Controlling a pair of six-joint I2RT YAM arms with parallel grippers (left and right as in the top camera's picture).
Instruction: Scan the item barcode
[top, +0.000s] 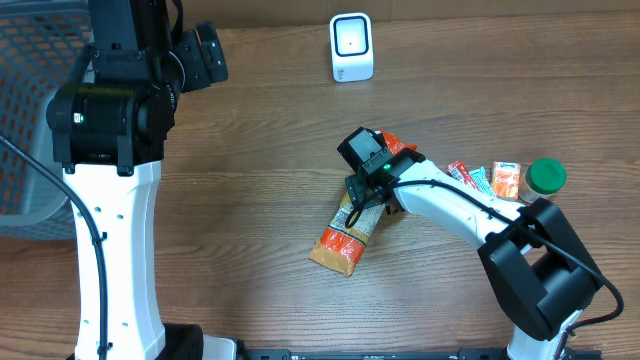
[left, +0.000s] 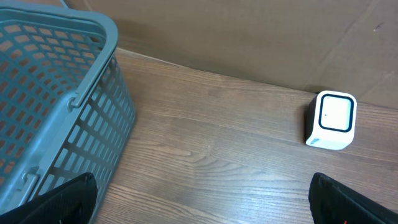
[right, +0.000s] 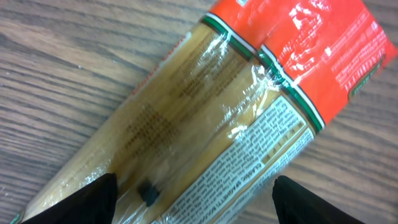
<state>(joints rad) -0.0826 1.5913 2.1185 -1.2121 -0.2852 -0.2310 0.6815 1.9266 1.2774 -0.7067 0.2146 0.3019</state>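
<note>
The right gripper (right: 193, 200) hangs low over a long packet of spaghetti (right: 205, 124), its jaws spread wide to either side of the packet's clear middle. Bare wood shows between the packet and one finger (right: 323, 202), so nothing is clamped. The packet (top: 349, 228) lies flat near the middle of the counter (top: 260, 150), slanted, with one orange end toward the near edge and the other hidden under the right gripper (top: 367, 192). Toward the right edge sit three small packets, red, teal and orange, side by side, and just beside them a jar with a green lid (top: 546, 176). A small white scanner (top: 351, 47) stands upright by the far edge, well apart from the spaghetti. The left gripper (left: 205, 202) is held above the far left part of the counter with its jaws fully apart and nothing between them, looking toward the scanner (left: 331, 120) and a blue-grey mesh basket (left: 56, 93) at the far left corner.
</note>
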